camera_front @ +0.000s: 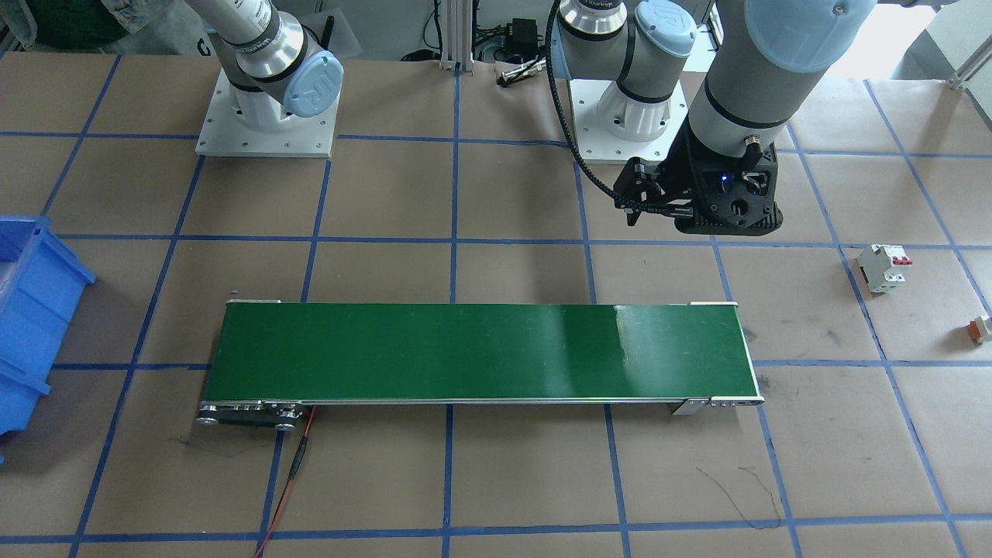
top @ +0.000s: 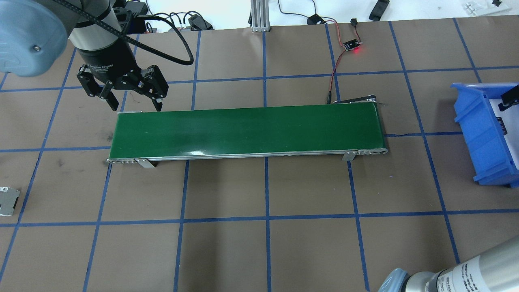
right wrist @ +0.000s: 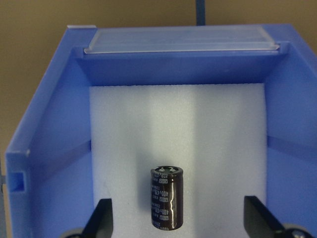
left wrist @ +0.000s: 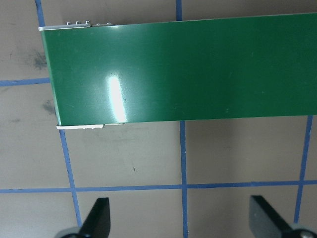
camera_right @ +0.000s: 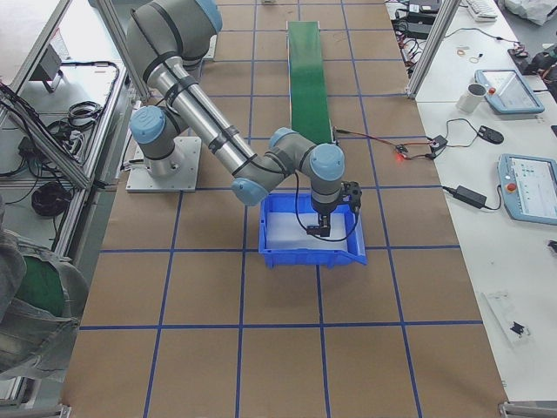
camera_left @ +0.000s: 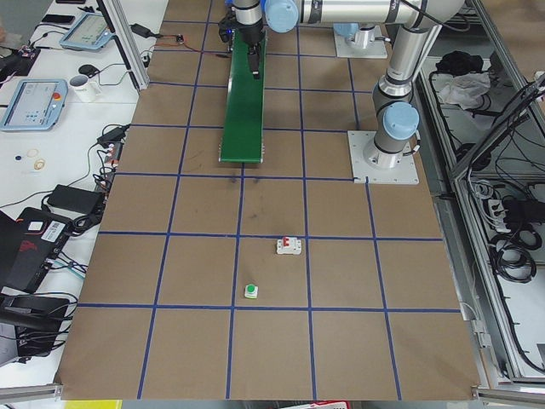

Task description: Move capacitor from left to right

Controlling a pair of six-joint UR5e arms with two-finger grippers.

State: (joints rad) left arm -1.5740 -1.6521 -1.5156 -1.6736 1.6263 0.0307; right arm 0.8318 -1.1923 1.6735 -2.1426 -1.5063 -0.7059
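The capacitor (right wrist: 167, 197), a stubby black cylinder with a silvery end face, rests on white foam inside the blue bin (right wrist: 47, 148). My right gripper (right wrist: 178, 220) hangs open just above it, one finger on each side, not touching it. The exterior right view shows this gripper (camera_right: 326, 228) over the bin (camera_right: 348, 254). My left gripper (top: 136, 108) is open and empty, above the table by the near side of the green conveyor's (top: 247, 129) left end. The left wrist view shows its spread fingers (left wrist: 99, 215) over bare table beside the belt (left wrist: 188, 69).
A white breaker with red switches (camera_front: 883, 267) and a small white-and-orange block (camera_front: 983, 329) lie on the table on my left. The breaker shows at the top view's left edge. A small board with a red light (top: 352, 45) is wired to the conveyor.
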